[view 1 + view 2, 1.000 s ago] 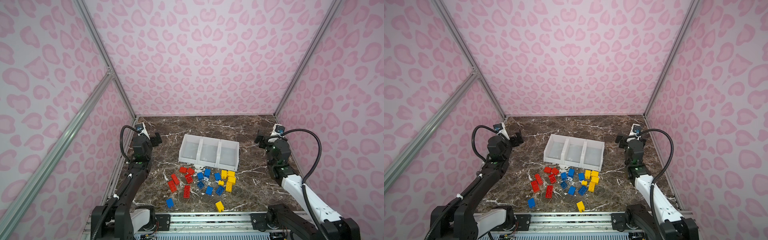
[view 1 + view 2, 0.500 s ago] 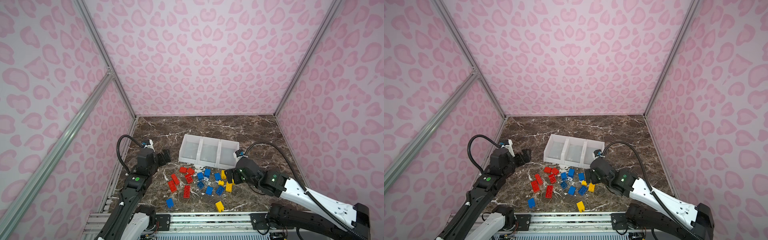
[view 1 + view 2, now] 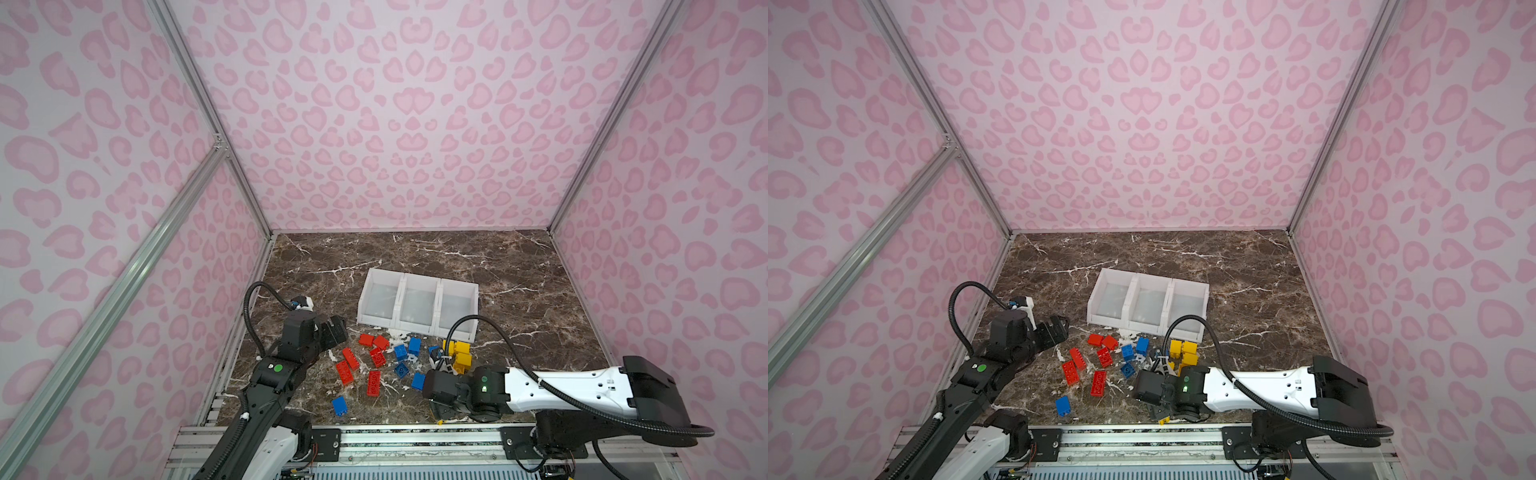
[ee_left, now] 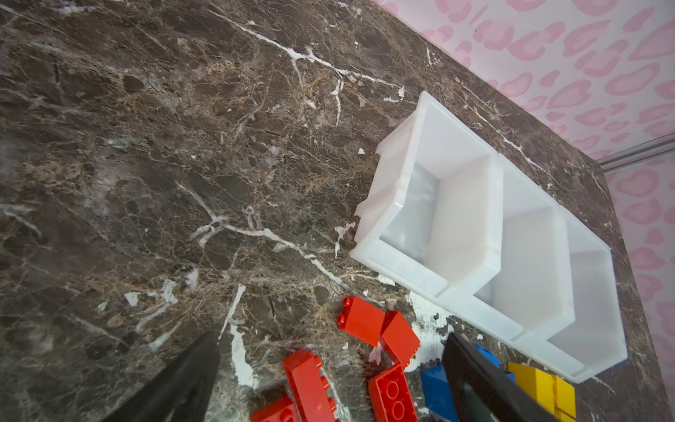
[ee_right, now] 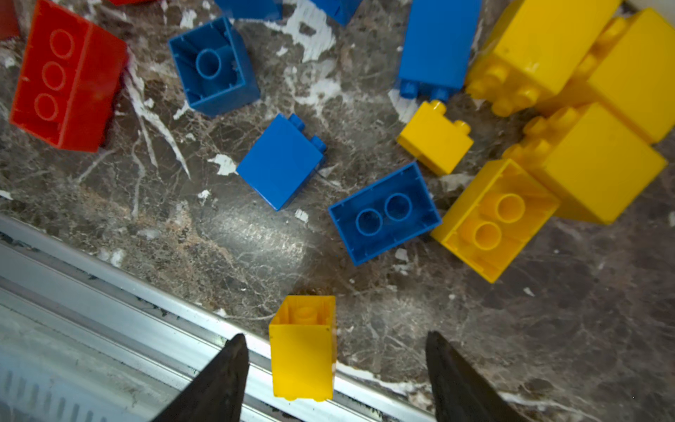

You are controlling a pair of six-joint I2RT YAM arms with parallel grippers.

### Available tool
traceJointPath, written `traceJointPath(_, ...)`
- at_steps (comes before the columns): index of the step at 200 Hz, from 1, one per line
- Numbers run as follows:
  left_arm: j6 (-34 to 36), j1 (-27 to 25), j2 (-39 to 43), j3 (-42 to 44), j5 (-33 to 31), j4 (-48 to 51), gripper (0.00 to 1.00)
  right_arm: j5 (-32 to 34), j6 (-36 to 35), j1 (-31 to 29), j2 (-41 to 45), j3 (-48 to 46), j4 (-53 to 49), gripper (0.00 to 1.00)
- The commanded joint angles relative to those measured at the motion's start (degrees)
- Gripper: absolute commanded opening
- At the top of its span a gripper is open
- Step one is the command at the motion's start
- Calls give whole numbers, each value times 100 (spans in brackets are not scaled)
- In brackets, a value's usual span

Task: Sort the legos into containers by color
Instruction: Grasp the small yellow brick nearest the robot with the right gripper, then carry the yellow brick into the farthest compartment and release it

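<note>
Plainly, all three white containers [image 3: 415,327] stand empty, the legos [image 3: 413,345] scattered on the surface [image 3: 457,257] just before them. The left fingers [image 4: 182,383] gape wide near the red bricks [image 3: 376,356]. The right arm [image 3: 561,384] stretches low along the front edge; only its wrist view shows the right fingers [image 5: 219,383] parted, flanking a yellow brick [image 5: 302,347] without touching.

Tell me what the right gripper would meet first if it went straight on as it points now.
Probably the lone yellow brick at the front edge of the table; it lies untouched between the open jaws of the right gripper. Depth is unclear.
</note>
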State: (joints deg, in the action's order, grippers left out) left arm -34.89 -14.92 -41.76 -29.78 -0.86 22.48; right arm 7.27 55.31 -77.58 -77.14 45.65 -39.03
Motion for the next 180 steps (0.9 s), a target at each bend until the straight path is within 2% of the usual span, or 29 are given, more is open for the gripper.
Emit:
traceJointPath(1,-126,-4,61,78,34,18,97,-144,217,-20,-146,-25,218,71)
traceJointPath(22,-162,-16,114,160,46,33,97,-267,222,-22,-192,-142,355,65)
traceJointPath(60,-211,-27,150,228,25,31,97,-522,191,-28,-363,-217,512,60)
traceJointPath(114,-228,-21,175,259,5,64,97,-634,226,-25,-470,-361,580,42)
traceJointPath(166,-246,-25,189,281,-10,79,97,-368,219,35,-317,-117,157,33)
traceJointPath(180,-246,-21,177,281,-11,81,97,-229,-83,220,-244,163,-186,32)
